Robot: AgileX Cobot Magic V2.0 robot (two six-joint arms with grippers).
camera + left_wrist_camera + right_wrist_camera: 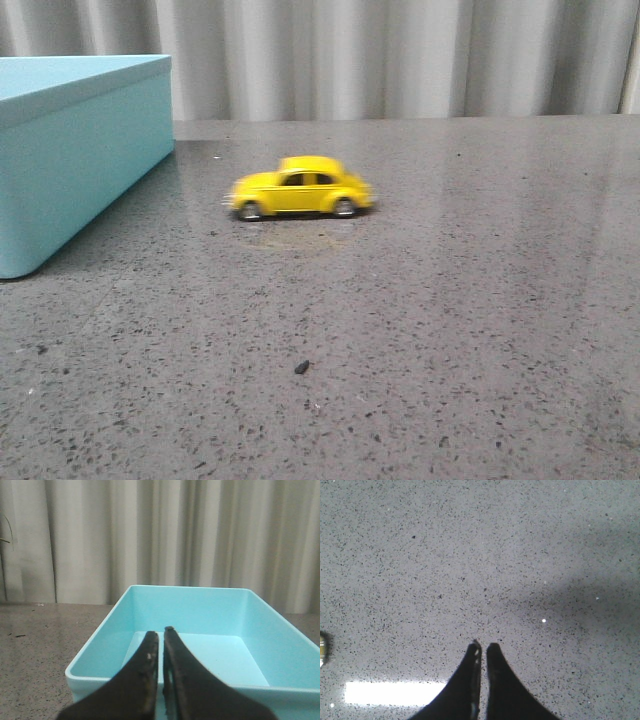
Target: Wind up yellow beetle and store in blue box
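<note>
The yellow beetle (300, 187) stands on its wheels on the grey speckled table, side-on, right of the blue box (70, 150) at the far left. Neither arm shows in the front view. In the left wrist view my left gripper (161, 632) is shut and empty, its black fingers over the near rim of the open, empty blue box (100, 645). In the right wrist view my right gripper (484, 646) is shut and empty above bare tabletop. A small yellowish sliver (323, 649) at that view's edge may be the beetle.
A small dark crumb (301, 367) lies on the table in front of the beetle. A pale pleated curtain (400, 55) hangs behind the table's far edge. A bright light reflection (395, 692) lies on the tabletop beside the right fingers.
</note>
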